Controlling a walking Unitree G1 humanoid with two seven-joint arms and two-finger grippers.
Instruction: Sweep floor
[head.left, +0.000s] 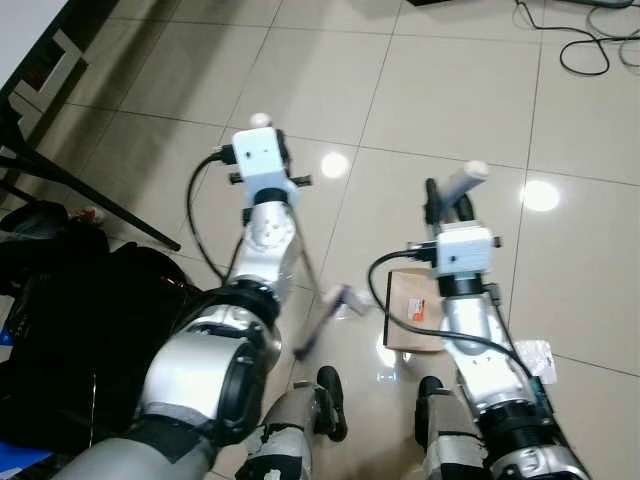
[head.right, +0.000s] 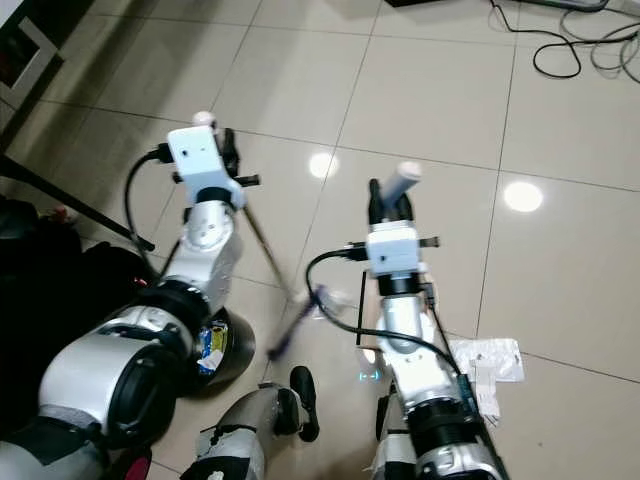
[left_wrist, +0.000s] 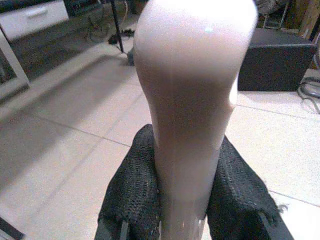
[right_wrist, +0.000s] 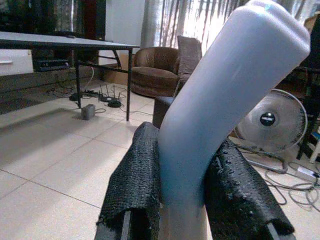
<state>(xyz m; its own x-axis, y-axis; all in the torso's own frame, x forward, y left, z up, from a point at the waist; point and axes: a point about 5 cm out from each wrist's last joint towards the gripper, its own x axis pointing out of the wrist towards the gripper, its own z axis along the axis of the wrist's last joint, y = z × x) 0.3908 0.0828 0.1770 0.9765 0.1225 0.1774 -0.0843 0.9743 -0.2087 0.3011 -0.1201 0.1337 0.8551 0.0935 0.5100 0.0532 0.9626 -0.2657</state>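
Firmly, both hands on handles.

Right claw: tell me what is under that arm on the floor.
Under the right claw's arm a brown dustpan lies on the tiles, with crumpled white plastic beside it. The arm covers part of the dustpan.

Both grippers, left gripper (head.right: 222, 135) and right gripper (head.right: 390, 200), clamp pale handles above tiled floor (head.right: 420, 90).

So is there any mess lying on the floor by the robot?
Yes. A crumpled clear wrapper lies on the tiled floor beside the right arm, and a flat brown dustpan lies partly under that arm. The wrapper looks like litter waiting to be swept up.
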